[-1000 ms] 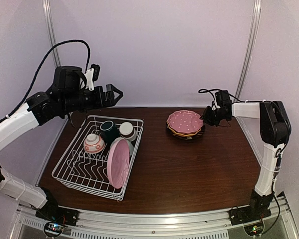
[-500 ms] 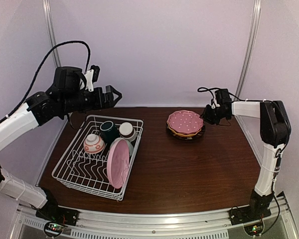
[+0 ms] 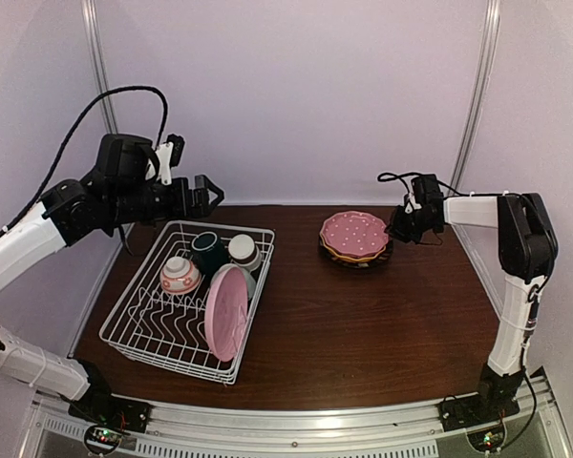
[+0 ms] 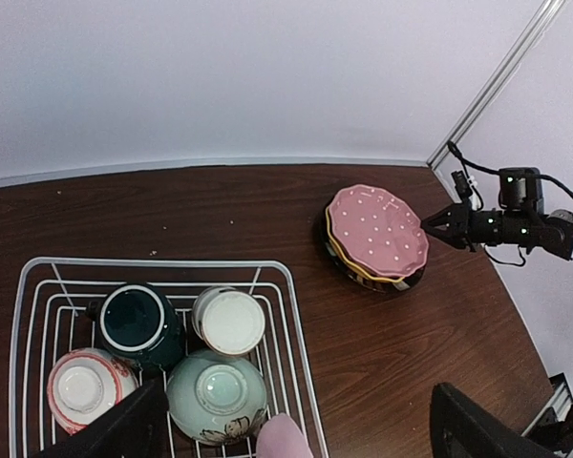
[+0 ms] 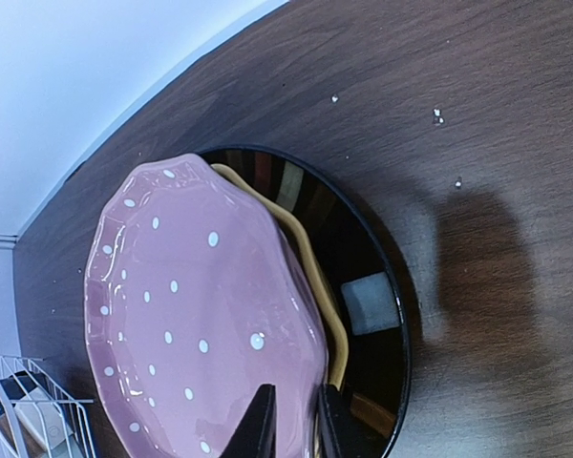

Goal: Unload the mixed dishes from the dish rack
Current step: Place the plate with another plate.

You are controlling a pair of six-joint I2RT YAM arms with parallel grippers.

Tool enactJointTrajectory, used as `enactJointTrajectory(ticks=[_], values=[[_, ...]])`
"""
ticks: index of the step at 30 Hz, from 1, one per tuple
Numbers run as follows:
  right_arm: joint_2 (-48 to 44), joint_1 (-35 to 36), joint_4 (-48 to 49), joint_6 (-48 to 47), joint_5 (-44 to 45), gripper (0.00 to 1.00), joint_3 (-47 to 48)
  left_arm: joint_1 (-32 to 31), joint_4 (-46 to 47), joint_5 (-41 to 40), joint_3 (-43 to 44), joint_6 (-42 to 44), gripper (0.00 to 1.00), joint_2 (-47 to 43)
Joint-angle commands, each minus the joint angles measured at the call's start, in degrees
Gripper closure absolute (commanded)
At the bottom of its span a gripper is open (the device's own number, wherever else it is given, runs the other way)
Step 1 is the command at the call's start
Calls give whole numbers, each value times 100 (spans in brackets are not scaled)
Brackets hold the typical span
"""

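Dark wood counter (image 3: 363, 324), top view: my left gripper (image 3: 208, 196) easing back and down over dish rack (image 3: 134, 329), jaws wide, carrying nothing. Light pink plate (image 3: 227, 310) leaning in slots.

Left wrist: dark green cup (image 4: 134, 320) sitting among three others, all waiting in rack.

Right wrist: my right gripper (image 5: 288, 425) narrowing at rim of red-pink dotted plate (image 5: 201, 315), topping stack on counter. Cannot tell if pinching.

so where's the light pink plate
Top view, left side: the light pink plate stands on edge in the dish rack, by its right wall.
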Motion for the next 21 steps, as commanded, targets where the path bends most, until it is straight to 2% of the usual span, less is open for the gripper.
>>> enactJointTrajectory(ticks=[1, 6, 12, 18, 21], values=[[25, -5, 24, -11, 47, 84, -65, 24, -79, -73, -24, 113, 3, -20], [49, -13, 14, -5, 42, 92, -38, 23, -279, -56, -6, 113, 3, -4], [144, -17, 39, 12, 19, 92, -49, 23, -343, -80, -81, 93, 3, -151], [-58, -43, -15, -50, -14, 75, -52, 23, -778, 259, -10, 262, 3, -51], [-371, -49, -47, -111, -1, 56, -52, 24, -1147, 302, -14, 362, 3, -122]])
